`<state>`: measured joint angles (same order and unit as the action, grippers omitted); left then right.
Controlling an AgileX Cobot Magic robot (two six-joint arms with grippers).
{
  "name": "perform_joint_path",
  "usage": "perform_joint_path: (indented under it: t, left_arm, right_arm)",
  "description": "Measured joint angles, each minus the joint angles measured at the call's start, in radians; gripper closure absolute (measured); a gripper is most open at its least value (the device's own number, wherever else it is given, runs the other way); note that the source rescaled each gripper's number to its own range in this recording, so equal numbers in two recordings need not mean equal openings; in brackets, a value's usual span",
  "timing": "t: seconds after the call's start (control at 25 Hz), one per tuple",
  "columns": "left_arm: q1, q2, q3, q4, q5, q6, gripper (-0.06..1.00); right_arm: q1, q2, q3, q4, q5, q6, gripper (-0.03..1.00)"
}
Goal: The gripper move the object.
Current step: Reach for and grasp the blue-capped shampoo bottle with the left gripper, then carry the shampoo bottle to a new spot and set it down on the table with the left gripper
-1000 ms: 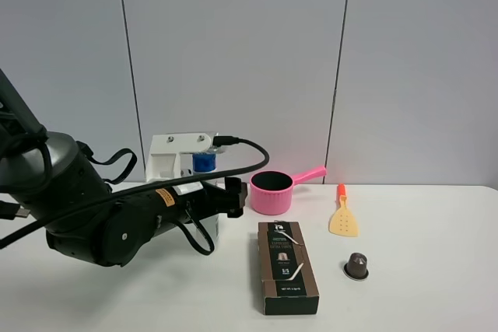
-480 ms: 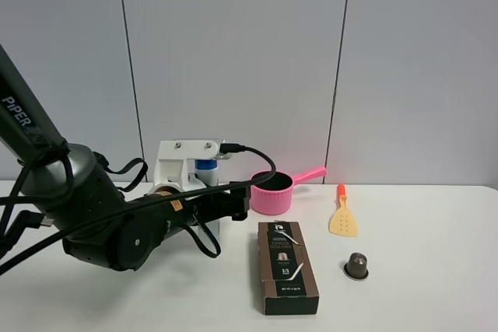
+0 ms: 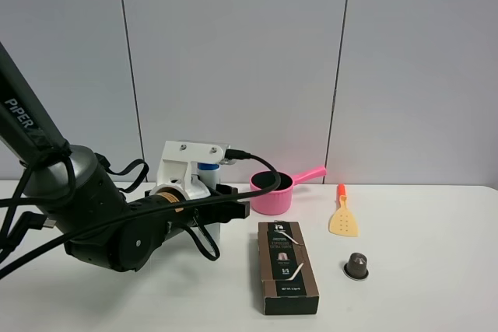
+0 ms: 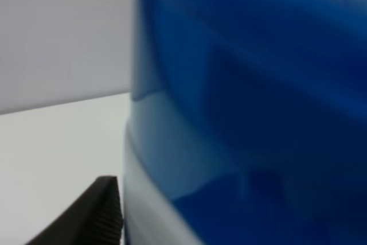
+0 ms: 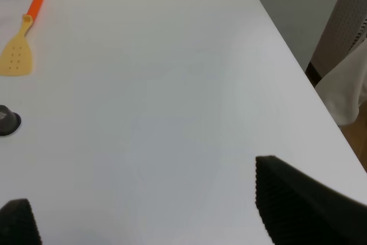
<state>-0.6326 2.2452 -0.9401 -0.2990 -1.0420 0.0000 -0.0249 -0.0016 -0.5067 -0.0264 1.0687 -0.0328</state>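
The white bottle with the blue cap (image 3: 206, 169) stands at the back left of the white table, mostly hidden behind my left arm's white bracket. My left gripper (image 3: 232, 200) reaches around it at mid height, jaws apart on either side. In the left wrist view the bottle's blue part (image 4: 246, 113) fills the frame very close up. One black finger (image 4: 92, 216) lies just beside its white wall, and the other finger is hidden. My right gripper (image 5: 143, 205) is open and empty over bare table, and is out of the exterior view.
A pink saucepan (image 3: 271, 192) stands just right of the bottle. A dark brown box (image 3: 286, 266) lies in front of it. A yellow spatula with an orange handle (image 3: 343, 219) and a small dark capsule (image 3: 357, 266) lie further right. The table's right edge (image 5: 287, 50) shows in the right wrist view.
My left arm and its white bracket have moved right and forward, and the jaws have closed most of the way. The bottle has barely shifted.
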Motion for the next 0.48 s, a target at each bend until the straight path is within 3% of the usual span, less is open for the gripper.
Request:
perform_joint_path:
  t: [0.48]
  left_arm:
    - [0.000, 0.000, 0.000, 0.009, -0.002, 0.062, 0.64]
  right_arm:
    - [0.000, 0.000, 0.000, 0.000, 0.000, 0.000, -0.03]
